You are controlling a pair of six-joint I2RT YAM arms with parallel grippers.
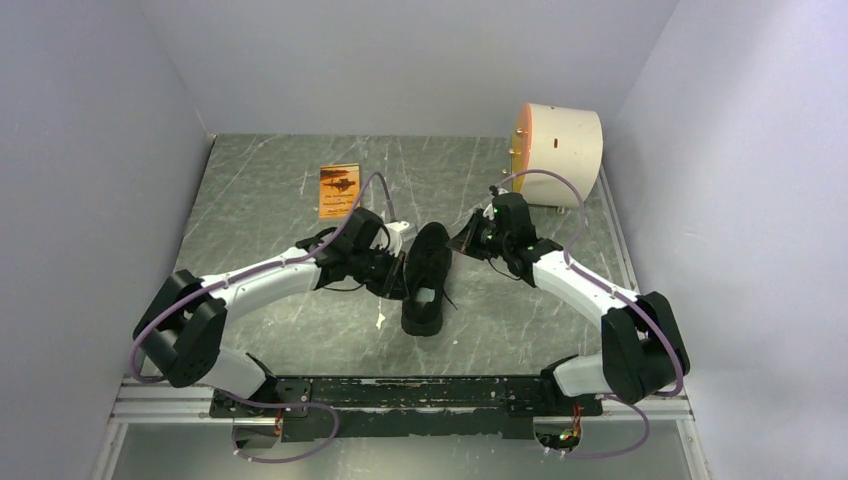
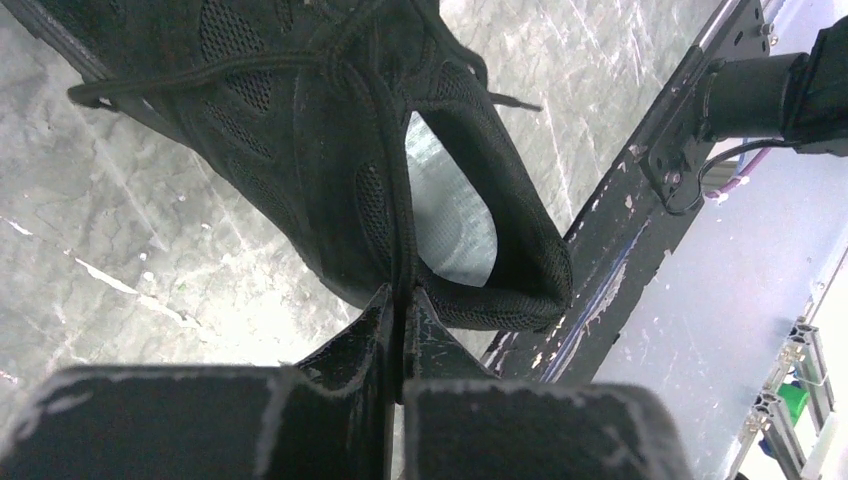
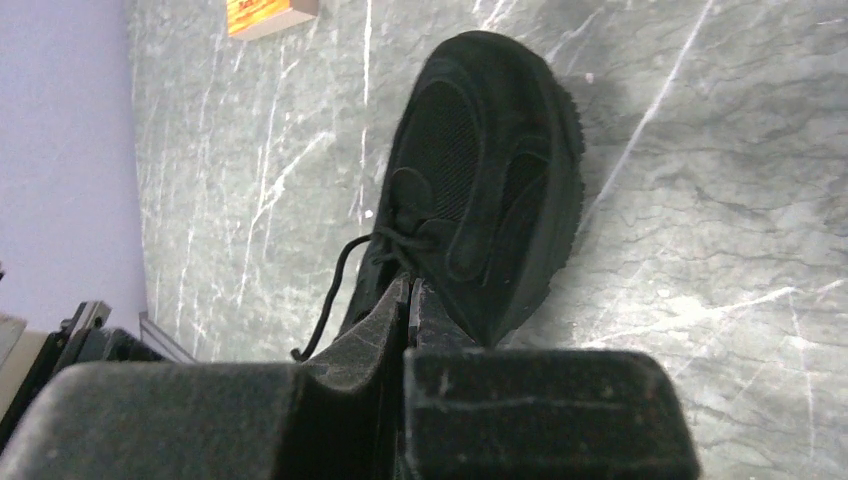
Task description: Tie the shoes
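Black on black, so your top view gives little: the sneaker [image 1: 425, 278] lies in the middle of the table [image 1: 250, 200], toe away from the bases. Your left gripper [image 1: 396, 268] is against its left flank and your right gripper [image 1: 468, 240] against its right side, both sets of fingertips lost in shadow. Left wrist: jaws squeezed to a sliver at the collar rim, pale insole [image 2: 452, 215] beside them. Whether they pinch anything, you cannot tell. Right wrist: jaws closed too, tips hiding the lacing, one lace [image 3: 330, 290] looping loose leftward.
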